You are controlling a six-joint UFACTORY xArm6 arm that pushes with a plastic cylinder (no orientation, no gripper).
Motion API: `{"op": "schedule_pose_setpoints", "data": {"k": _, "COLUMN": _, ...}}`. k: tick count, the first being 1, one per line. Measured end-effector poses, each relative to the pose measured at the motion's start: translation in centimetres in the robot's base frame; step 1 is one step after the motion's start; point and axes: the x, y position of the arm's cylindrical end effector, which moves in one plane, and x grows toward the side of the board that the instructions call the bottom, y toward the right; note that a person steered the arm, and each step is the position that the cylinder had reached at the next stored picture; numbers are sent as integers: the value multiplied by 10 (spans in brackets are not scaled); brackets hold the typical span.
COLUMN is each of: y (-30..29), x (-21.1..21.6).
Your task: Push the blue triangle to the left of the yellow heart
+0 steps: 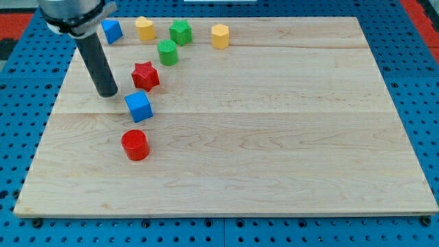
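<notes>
Blue triangle sits near the board's top-left corner, its left side just right of my dark rod. Just to its right is the yellow heart, then a green block and a yellow block along the top edge; their shapes are hard to make out. My tip rests on the wooden board near its left edge, just left of the blue cube, holding nothing. A red star lies above that cube, a green cylinder higher, a red cylinder below.

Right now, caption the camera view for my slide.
My tip rests just left of the blue cube, far from the blue triangle beside the yellow heart.
</notes>
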Motion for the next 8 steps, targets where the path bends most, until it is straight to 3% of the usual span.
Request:
{"op": "schedule_pose_setpoints", "data": {"k": 1, "y": -27, "x": -42}}
{"op": "schedule_pose_setpoints", "data": {"k": 3, "y": -59, "x": -80}}
{"op": "schedule_pose_setpoints", "data": {"k": 4, "y": -59, "x": -81}}
{"op": "schedule_pose_setpoints", "data": {"k": 6, "y": -43, "x": -134}}
{"op": "schedule_pose_setpoints", "data": {"k": 8, "y": -30, "x": -154}}
